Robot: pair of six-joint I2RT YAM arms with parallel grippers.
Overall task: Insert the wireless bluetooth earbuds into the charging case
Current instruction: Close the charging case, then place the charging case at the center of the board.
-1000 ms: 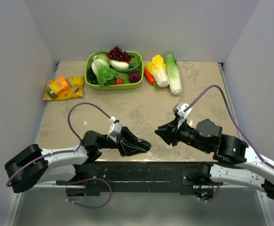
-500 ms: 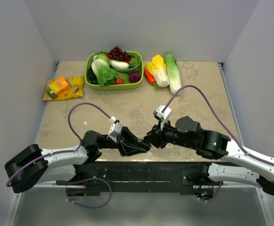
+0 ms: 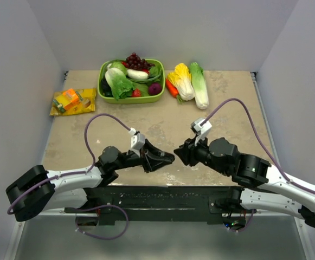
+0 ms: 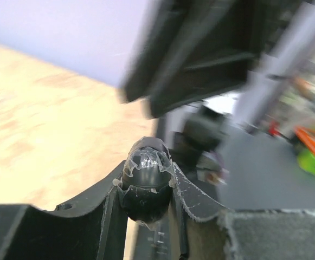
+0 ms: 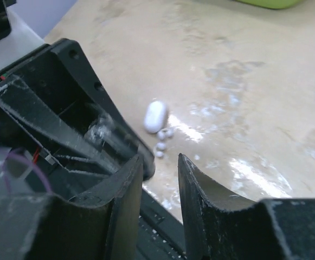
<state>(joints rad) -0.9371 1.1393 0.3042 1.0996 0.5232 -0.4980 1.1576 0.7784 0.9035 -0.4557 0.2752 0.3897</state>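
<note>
Above the table [image 3: 227, 103], left jaws pinch a dark capsule [image 4: 146, 176]; right jaws narrowly parted.

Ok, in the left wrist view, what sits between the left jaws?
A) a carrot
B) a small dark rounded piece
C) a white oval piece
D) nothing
B: the jaws of the left gripper are closed on a dark rounded piece; the white oval piece lies on the table in the right wrist view.
</note>
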